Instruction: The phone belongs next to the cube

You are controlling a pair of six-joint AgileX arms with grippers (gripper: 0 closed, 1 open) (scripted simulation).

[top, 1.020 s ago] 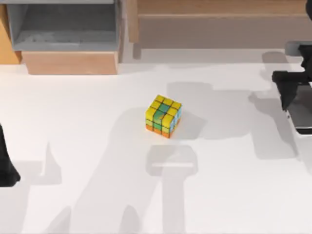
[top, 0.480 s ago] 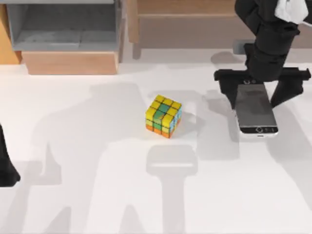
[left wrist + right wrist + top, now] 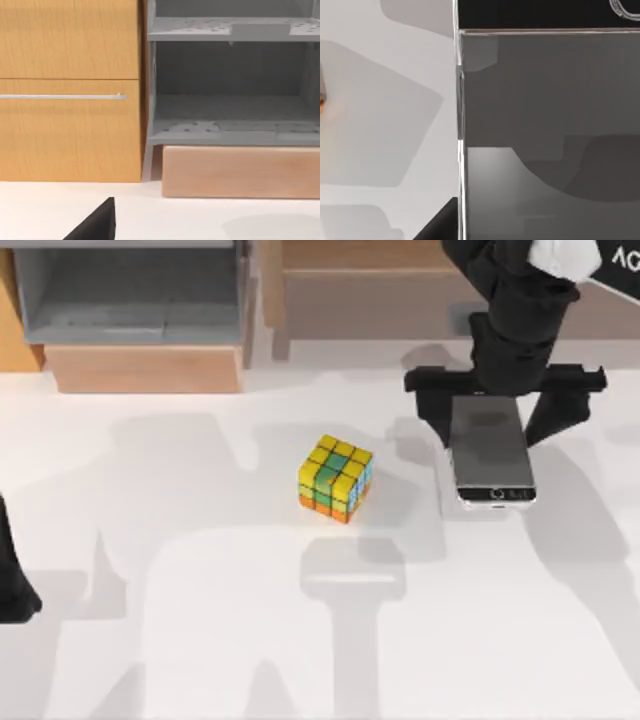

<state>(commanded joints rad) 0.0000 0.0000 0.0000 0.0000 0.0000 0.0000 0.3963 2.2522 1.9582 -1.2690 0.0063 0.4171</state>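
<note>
Right gripper point(image 3: 503, 412): at the far end of the phone, to the right of the cube and a little farther back. Its two dark fingers are spread wide, one on each long side of the phone. From above, the left finger point(image 3: 432, 400) presses on the phone's left edge and the right finger point(image 3: 562, 405) on its right edge. Both fingers touch the rim; the fingers are closed on it.

Phone point(image 3: 490, 448): is held level above the white table point(image 3: 200, 640) by the right gripper, right of the cube and apart from it, with bare table between them. Its long side runs front to back. The end with the round home button points to the near edge; the other end sits under the right arm's wrist. In the right wrist view the dark screen point(image 3: 550, 135) and silver rim are seen close up, with the arm's shadow across the glass.

Cube point(image 3: 335, 478): stands alone on the table, mostly yellow on top, with green, orange and light blue tiles. Nothing touches it.

Left gripper point(image 3: 15, 585): parked far to the left of the cube, near the table's left edge. Whether its fingers are apart or together cannot be told.

Cabinet point(image 3: 70, 90): wooden, with a grey open shelf point(image 3: 230, 115) beside it, behind and to the left of the cube.
</note>
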